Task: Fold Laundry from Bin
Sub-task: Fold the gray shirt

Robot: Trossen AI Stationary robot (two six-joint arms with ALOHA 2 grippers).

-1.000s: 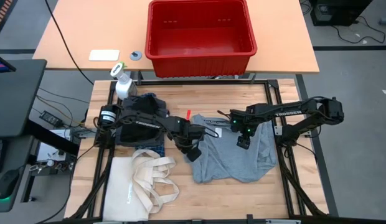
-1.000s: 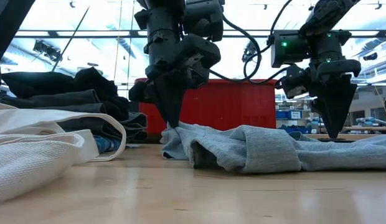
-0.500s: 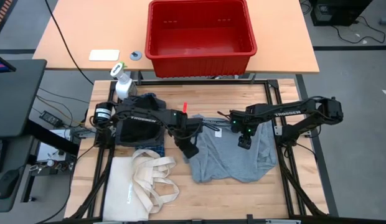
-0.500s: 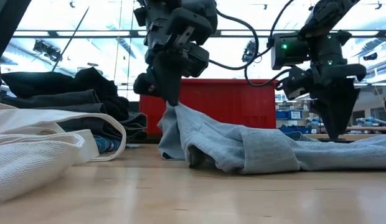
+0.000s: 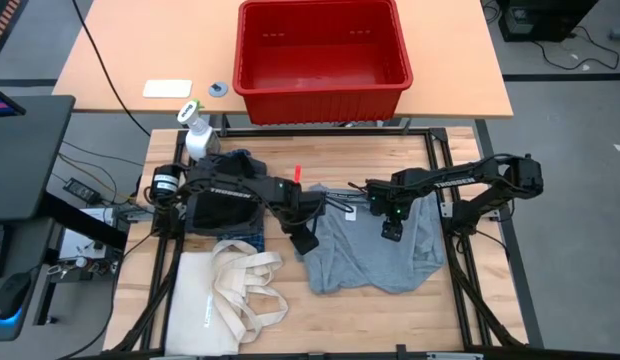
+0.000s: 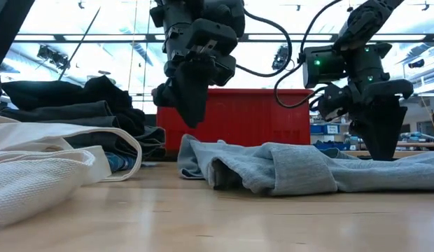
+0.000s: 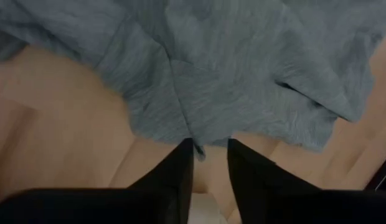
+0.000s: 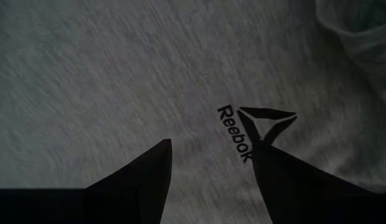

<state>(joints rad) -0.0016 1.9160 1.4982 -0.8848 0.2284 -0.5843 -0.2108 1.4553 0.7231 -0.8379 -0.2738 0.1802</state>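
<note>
One rumpled light grey garment (image 5: 375, 250), Reebok-marked, seemingly a shirt, beside dark folded laundry (image 5: 222, 195).

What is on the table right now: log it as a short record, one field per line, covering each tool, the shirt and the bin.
left tool: raised above the shirt's edge, fingers slightly apart, nothing between them
right tool: open, fingertips down on the shirt
grey shirt: spread on the table, near edge rumpled, Reebok logo showing
red bin: on the far table, looks empty
dark garments: stacked by the left arm
canvas tote bag: flat on the table's near left
</note>
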